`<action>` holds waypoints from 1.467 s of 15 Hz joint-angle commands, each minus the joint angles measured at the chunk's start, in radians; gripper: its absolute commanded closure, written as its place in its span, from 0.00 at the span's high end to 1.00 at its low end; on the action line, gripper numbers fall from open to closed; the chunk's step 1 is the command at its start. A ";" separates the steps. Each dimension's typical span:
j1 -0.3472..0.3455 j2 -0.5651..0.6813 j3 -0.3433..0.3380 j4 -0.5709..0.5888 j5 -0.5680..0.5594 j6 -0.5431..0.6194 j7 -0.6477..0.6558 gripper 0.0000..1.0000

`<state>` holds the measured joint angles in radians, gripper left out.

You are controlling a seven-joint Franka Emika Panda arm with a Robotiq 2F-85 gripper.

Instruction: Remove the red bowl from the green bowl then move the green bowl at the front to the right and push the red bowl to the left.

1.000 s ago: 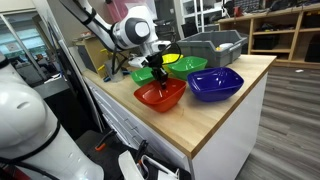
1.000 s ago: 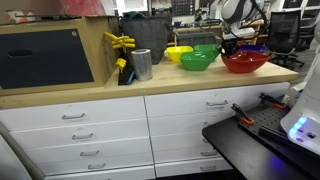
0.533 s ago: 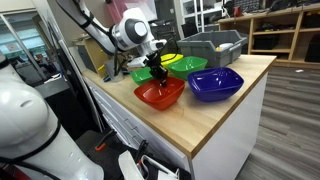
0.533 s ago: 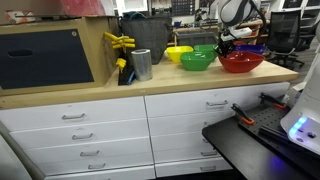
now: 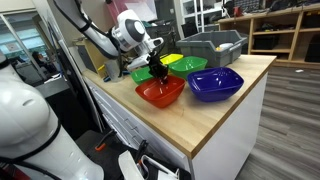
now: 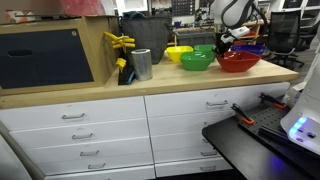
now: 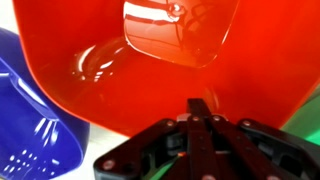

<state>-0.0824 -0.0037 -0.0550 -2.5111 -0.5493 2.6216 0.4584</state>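
Wood counter [image 5: 225, 110] with drawers [image 6: 85, 140] below. The robot arm [image 5: 100, 40] reaches in from 10 o'clock in an exterior view. Grey bin [image 5: 212, 44] sits at the back, 1 o'clock from the bowls. Blue bowl [image 5: 216, 84] is at 3 o'clock of the red bowl [image 5: 160, 94], rims just beside each other. Red bowl is near the front edge. Green bowl [image 5: 140, 72] is at 11 o'clock of it, close, partly hidden by the arm. Second green bowl [image 5: 190, 66] is at 1 o'clock, with the yellow bowl [image 5: 172, 59] behind it. Gripper [image 5: 157, 75] hangs at the red bowl's 12 o'clock rim. In the wrist view the fingers [image 7: 192, 112] look pressed together against the red wall. Can't tell whether the rim is pinched.
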 commanded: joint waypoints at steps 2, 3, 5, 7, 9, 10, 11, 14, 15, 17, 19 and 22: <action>0.001 0.022 -0.012 0.043 -0.145 0.026 0.025 0.00; 0.003 0.021 -0.012 0.048 -0.159 0.026 0.024 0.00; 0.013 0.010 -0.004 0.048 -0.132 0.020 -0.001 0.00; 0.030 -0.007 0.012 0.044 -0.086 0.012 -0.028 0.20; 0.052 -0.024 0.032 0.045 -0.032 -0.015 -0.048 0.39; 0.065 -0.041 0.046 0.048 -0.009 -0.047 -0.051 0.40; 0.074 -0.050 0.056 0.050 0.010 -0.062 -0.055 0.42; 0.100 -0.103 0.097 0.077 0.022 -0.207 -0.055 0.63; 0.107 -0.120 0.112 0.090 0.020 -0.257 -0.058 0.72; 0.114 -0.147 0.137 0.113 0.010 -0.326 -0.053 0.87; 0.119 -0.163 0.156 0.136 0.027 -0.374 -0.046 1.00; 0.127 -0.155 0.166 0.175 0.134 -0.425 -0.041 1.00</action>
<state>0.0373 -0.1609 0.1031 -2.3770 -0.5064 2.2596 0.4352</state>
